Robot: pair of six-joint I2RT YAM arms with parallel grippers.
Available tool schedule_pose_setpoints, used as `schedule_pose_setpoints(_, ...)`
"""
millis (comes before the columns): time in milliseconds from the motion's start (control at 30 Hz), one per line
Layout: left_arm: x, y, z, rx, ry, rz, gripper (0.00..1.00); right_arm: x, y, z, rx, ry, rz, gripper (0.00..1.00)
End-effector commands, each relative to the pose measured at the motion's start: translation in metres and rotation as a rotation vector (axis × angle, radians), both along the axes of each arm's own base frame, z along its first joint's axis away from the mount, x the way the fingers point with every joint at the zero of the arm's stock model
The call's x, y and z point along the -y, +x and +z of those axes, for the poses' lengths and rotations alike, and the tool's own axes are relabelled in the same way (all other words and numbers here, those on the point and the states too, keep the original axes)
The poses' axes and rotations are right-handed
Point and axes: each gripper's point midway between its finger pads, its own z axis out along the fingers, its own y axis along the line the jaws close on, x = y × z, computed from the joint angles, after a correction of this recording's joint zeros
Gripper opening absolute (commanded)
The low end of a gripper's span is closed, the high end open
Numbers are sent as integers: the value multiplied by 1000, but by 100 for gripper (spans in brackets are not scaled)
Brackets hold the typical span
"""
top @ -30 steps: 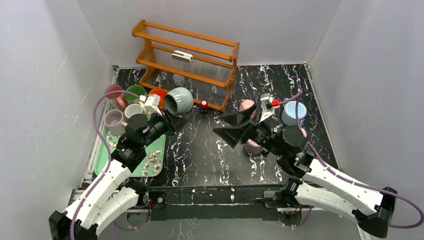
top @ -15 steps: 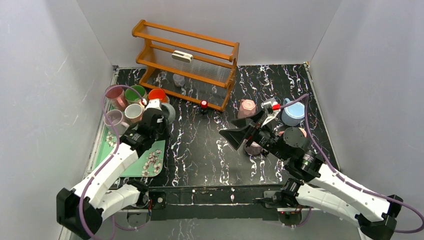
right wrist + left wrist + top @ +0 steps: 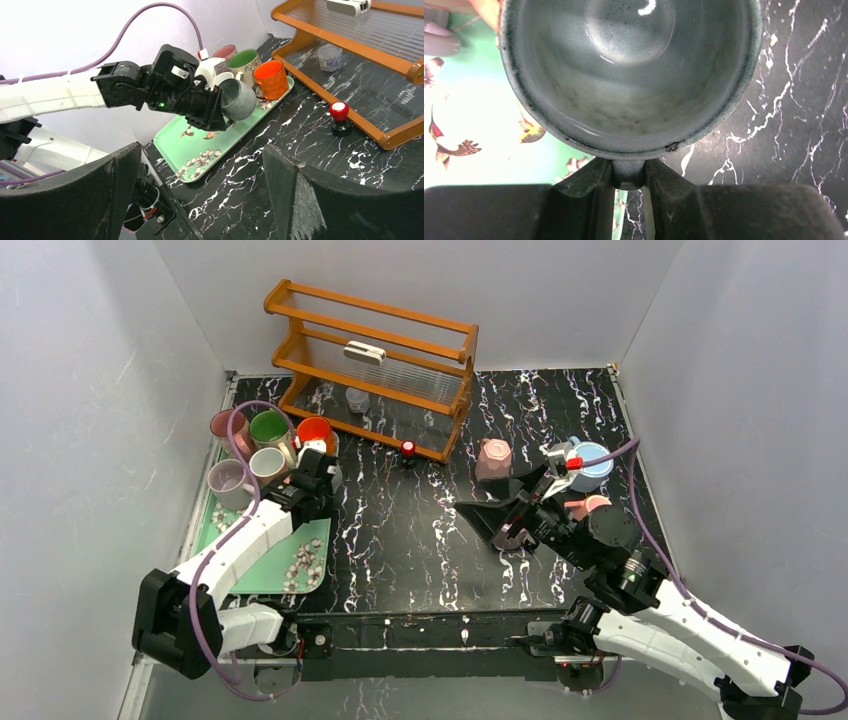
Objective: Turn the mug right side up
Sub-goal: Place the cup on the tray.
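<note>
Grey in colour, the mug [image 3: 334, 473] appears in the top view at the right edge of the green tray [image 3: 212, 540], largely covered by the left gripper [image 3: 318, 478]. The right gripper [image 3: 505, 502] hangs well to the right of the tray, jaws spread wide with nothing between them.

Left wrist view: the mug [image 3: 629, 70] presents its open mouth to the camera, tray to its left, black marble table [image 3: 804, 100] to its right. The fingers [image 3: 584, 185] are clamped narrow on a grey part just under the rim; whether this is the handle cannot be told.

Right wrist view: the mug [image 3: 239, 100] is held on its side over the tray's right edge, just beside an orange mug [image 3: 270, 79]. Contact with the tray cannot be told.
</note>
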Motion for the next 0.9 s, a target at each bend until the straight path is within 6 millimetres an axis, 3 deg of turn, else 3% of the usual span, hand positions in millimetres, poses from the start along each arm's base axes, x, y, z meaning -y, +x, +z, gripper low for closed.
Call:
schedule_pose_setpoints(0, -19, 34, 33, 131, 27, 79, 0, 8, 0, 8, 35, 13, -23, 99)
schedule_pose_setpoints(367, -33, 40, -2, 7, -6, 90, 0, 15, -3, 6, -1, 20, -32, 99)
schedule_pose_setpoints(867, -36, 41, -17, -60, 25, 83, 3, 17, -2, 0, -41, 18, -47, 99)
